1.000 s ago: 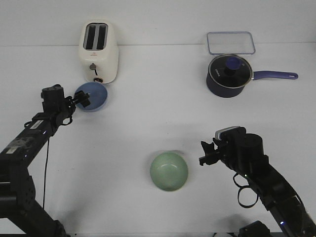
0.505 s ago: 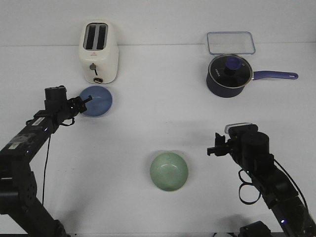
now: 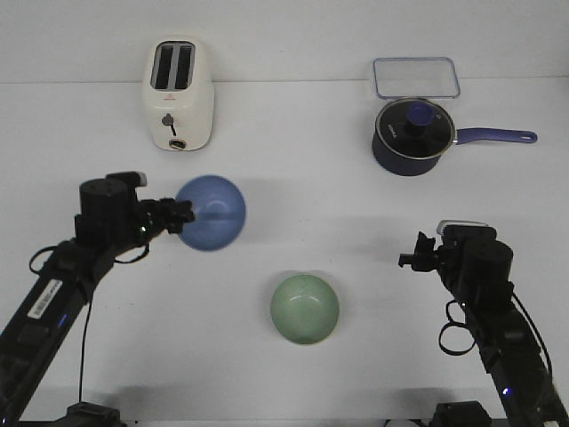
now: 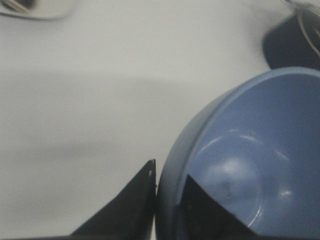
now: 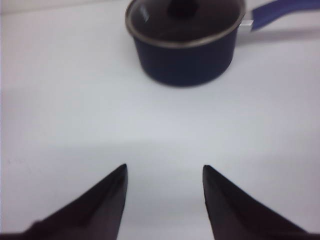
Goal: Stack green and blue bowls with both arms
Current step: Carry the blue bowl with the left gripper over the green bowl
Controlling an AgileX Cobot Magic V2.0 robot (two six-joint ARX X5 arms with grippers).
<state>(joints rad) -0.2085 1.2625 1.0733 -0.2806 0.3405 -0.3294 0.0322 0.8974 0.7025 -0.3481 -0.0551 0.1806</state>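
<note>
front view, blue bowl [image 3: 212, 212]: raised clear of the table [image 3: 293, 178], rim pinched by the left gripper [image 3: 181, 216], one finger inside and one outside
left wrist view: fingers [image 4: 131, 206] clamp the bowl's wall; smooth periwinkle inside
green bowl [image 3: 304, 308]: pale mint, upright on the table, between the arms, nearer the robot than the blue one
right gripper [image 5: 165, 200]: spread, holding nothing, right of the green bowl, apart from it
open room: bare table around the green bowl; toaster [image 3: 179, 93] and saucepan [image 3: 411, 136] far back
</note>
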